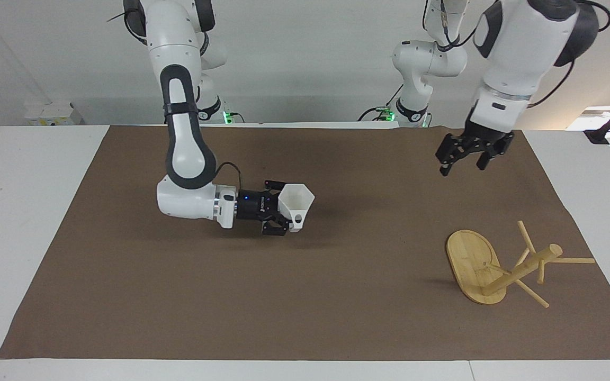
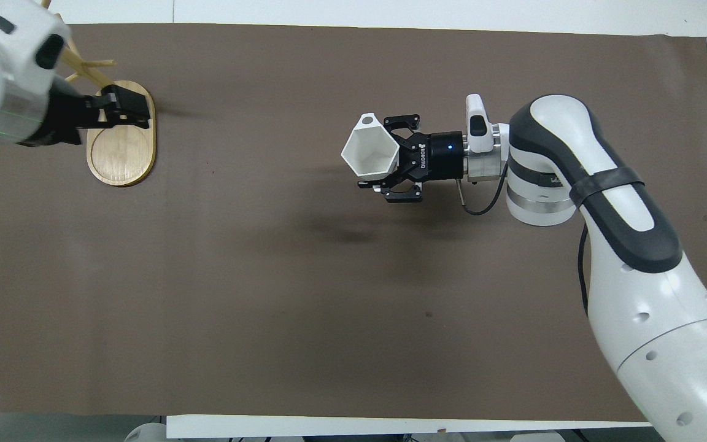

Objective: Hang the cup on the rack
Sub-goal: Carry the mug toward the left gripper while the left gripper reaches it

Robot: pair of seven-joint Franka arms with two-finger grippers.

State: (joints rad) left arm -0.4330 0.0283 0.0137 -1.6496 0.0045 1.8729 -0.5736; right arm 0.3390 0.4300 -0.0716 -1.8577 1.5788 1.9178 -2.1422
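Facing view: right gripper (image 1: 284,214) clamped on cup (image 1: 295,203), held upright mid-mat; rack (image 1: 501,264) near left-arm-end corner; left gripper (image 1: 461,165), fingers apart, hovers over mat.

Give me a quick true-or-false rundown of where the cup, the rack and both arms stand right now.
1. The right gripper holds the cup. True.
2. The cup already hangs on a peg of the rack. False: it is in the air over the brown mat, well apart from the rack.
3. The rack stands at the left arm's end of the table. True.
4. The left gripper grips the rack's post. False: it hangs above the mat with open jaws, touching nothing.
5. The cup is upside down. False: its rim faces up.
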